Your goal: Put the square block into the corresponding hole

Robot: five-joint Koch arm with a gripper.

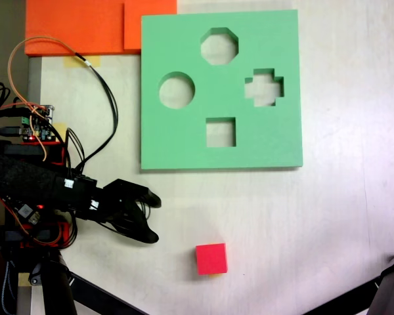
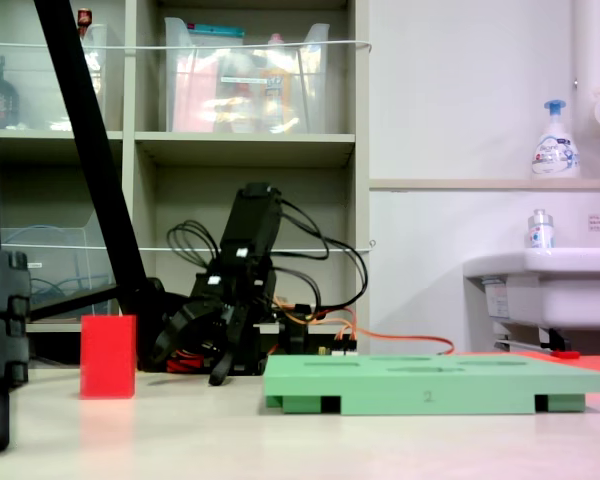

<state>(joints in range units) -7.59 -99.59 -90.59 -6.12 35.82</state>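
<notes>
From the fixed view looking down, your pincer (image 1: 151, 218) is spread and holds nothing, its two dark tips pointing toward the right of that view. The square block (image 1: 211, 258) sits flat on the counter (image 1: 328, 216), apart from the pincer, further right and nearer the bottom edge, and well apart from the green foam board (image 1: 184, 141). The corresponding hole (image 1: 220, 132) is the straight-sided cutout nearest the board's lower edge in this view, with the round cutout (image 1: 176, 90) and the cross-shaped cutout (image 1: 264, 87) beyond it.

Your main risk here looks like the approach: come in from the side too low and one tip may shove the block away instead of straddling it. The cutout seems barely wider than the block, so a crooked grip would probably leave it jammed on the rim.

From the low fixed view at counter level, the pincer (image 2: 202, 362) hangs with tips close to the counter, again parted. The square block (image 2: 108, 357) stands upright at the left, the board (image 2: 430, 385) at the right. The board is raised, so carry the block high enough or it may hit the board's edge and push it. Loose cables (image 2: 310, 270) behind the arm could snag.
</notes>
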